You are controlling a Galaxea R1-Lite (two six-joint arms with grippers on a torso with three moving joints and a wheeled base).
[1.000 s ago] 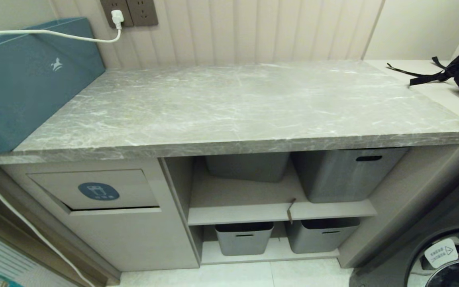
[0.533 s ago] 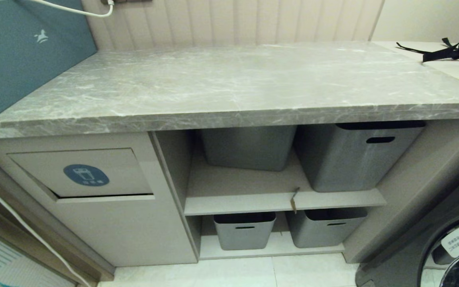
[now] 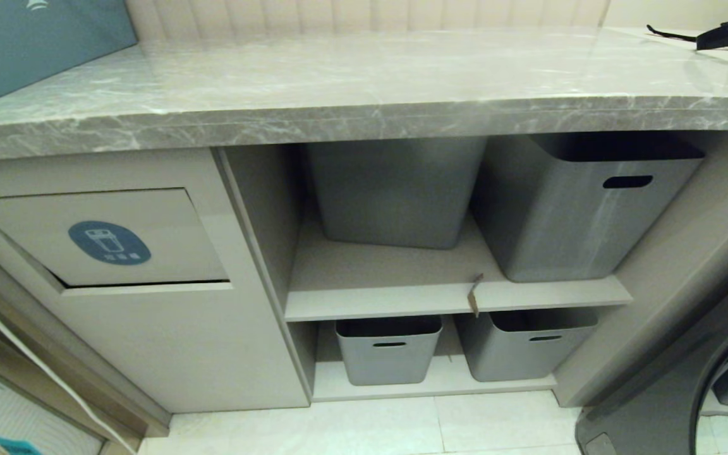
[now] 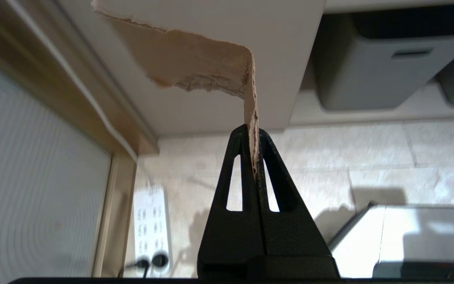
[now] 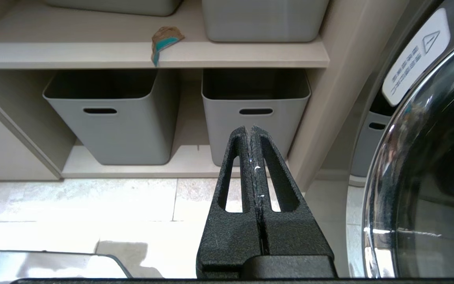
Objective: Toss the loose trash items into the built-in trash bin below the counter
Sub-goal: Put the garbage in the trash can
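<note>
My left gripper (image 4: 252, 132) is shut on a torn tan cardboard scrap (image 4: 195, 63), which bends sideways above the fingertips, low in front of the beige cabinet. The built-in trash bin (image 3: 102, 237) shows its flap with the blue oval sticker, under the grey marble counter (image 3: 339, 95). A second small scrap with a teal side (image 5: 164, 41) lies on the edge of the middle shelf (image 3: 474, 292). My right gripper (image 5: 250, 130) is shut, probably on something thin, low before the lower tubs. Neither arm shows in the head view.
Grey plastic tubs stand on the upper shelf (image 3: 591, 202) and the lower shelf (image 3: 389, 347). A washing machine door (image 5: 428, 165) is at the right. A white power strip (image 4: 150, 228) lies on the tiled floor at the left. A black strap (image 3: 724, 35) lies on the counter's far right.
The head view has sunk: the counter top now shows higher up and narrower and the cabinet front and shelves fill more of the picture. Nothing on the counter or shelves has moved.
</note>
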